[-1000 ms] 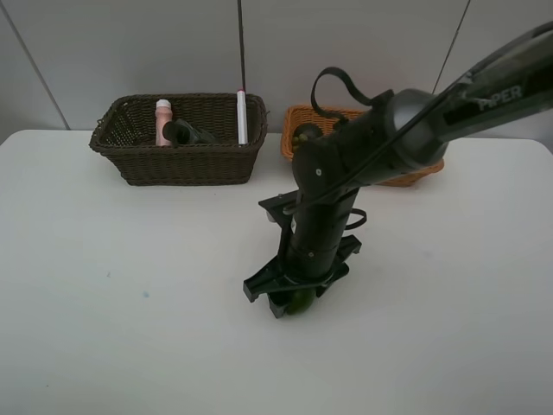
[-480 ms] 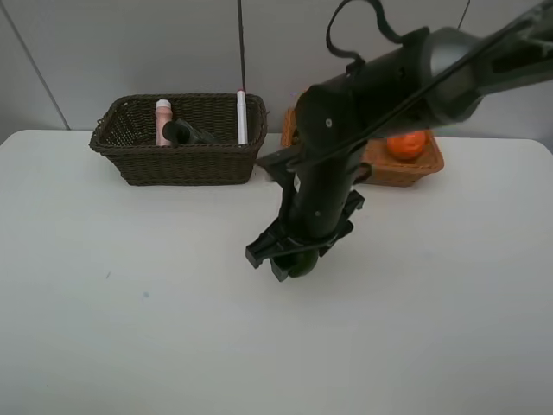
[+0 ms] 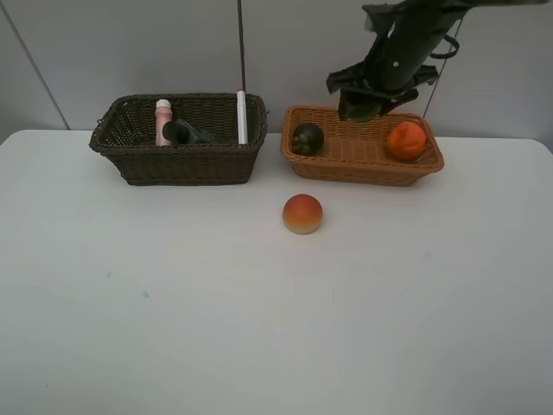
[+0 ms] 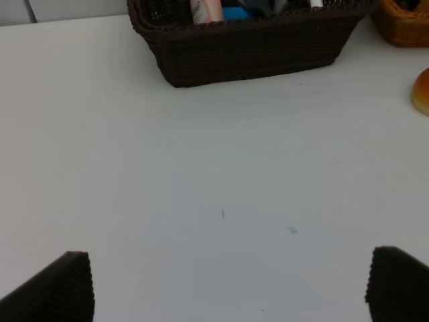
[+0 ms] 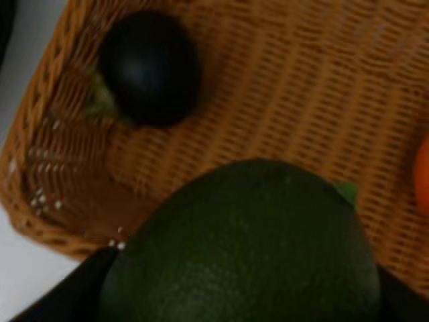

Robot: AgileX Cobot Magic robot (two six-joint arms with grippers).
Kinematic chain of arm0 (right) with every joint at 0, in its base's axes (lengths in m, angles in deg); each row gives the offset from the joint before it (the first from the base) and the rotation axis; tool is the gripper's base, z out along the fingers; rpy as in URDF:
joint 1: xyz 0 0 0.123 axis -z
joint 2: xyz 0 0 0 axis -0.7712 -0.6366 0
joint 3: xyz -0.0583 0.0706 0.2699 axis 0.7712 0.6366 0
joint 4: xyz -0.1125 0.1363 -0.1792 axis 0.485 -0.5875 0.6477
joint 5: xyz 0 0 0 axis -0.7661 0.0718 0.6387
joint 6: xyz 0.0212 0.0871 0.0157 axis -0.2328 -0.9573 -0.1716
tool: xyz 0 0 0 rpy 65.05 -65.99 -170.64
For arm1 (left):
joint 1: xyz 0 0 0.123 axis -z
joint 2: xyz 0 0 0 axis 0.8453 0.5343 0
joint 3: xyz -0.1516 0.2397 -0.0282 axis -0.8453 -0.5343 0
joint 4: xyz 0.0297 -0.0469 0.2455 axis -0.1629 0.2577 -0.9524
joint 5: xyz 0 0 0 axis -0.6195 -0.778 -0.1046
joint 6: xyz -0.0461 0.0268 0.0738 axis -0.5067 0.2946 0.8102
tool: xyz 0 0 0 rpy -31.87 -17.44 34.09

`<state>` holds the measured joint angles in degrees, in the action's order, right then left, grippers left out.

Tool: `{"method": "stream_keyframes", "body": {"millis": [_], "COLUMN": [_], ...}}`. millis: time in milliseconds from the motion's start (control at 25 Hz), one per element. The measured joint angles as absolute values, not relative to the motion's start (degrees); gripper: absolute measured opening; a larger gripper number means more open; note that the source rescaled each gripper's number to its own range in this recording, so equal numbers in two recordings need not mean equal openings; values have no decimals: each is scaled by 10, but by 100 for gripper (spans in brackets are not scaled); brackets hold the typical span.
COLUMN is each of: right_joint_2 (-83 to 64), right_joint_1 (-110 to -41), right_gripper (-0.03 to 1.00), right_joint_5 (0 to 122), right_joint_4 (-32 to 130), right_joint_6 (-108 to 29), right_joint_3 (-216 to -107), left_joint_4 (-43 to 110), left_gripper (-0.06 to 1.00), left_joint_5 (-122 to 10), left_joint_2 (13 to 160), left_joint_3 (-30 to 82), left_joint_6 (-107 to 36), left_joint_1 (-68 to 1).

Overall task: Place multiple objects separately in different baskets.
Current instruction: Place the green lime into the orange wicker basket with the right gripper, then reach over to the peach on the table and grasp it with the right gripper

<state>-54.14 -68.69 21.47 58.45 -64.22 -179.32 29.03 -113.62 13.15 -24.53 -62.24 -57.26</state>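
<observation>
My right gripper (image 3: 363,102) is shut on the green fruit (image 5: 241,248) and holds it above the light orange-tan basket (image 3: 344,169). That basket holds the dark mangosteen (image 3: 307,138) and the orange (image 3: 407,140). The red-yellow fruit (image 3: 302,213) lies on the table in front of it. The dark brown basket (image 3: 177,164) holds the pink white-capped bottle (image 3: 163,121), the dark green pump bottle (image 3: 186,132) and the white pink-tipped marker (image 3: 242,116). The black block is hidden. My left gripper (image 4: 228,285) is open and empty above bare table.
The white table (image 3: 173,303) spreads in front of both baskets. A grey wall stands right behind the baskets. In the left wrist view the dark brown basket (image 4: 255,47) is ahead and the red-yellow fruit (image 4: 422,92) shows at the edge.
My right arm has lifted the green fruit from the table's middle and carried it back and right to above the tan basket. The red-yellow fruit it hid now shows.
</observation>
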Motion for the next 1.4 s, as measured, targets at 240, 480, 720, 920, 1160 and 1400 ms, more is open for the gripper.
{"method": "stream_keyframes", "body": {"millis": [240,480,720,920,1160,1400], "right_joint_2": [-612,-617,-613,-576,-542,-517], "right_joint_1": [-628,-615,-615,-617,-664,-739], "right_gripper": [12,93,100,100,100,100], "right_joint_5": [221,224,171,51,8,5], "right_joint_4": [528,528,523,485,475,499], "right_joint_6": [-618,-618,-618,-627,-644,-642], "right_joint_3": [-1840,-1845,-1846,-1846,-1815,-1683], "left_joint_4": [290,290,290,290,290,290], "left_gripper": [100,100,100,100,100,100], "left_joint_5": [-1136,-1136,-1136,-1136,-1136,-1136], "left_joint_2": [131,131,131,131,131,131], "left_joint_3": [-245,-245,-245,-245,-245,-245], "left_joint_6": [-622,-622,-622,-622,-622,-622], "left_joint_1": [-573,-573,-573,-573,-573,-573]}}
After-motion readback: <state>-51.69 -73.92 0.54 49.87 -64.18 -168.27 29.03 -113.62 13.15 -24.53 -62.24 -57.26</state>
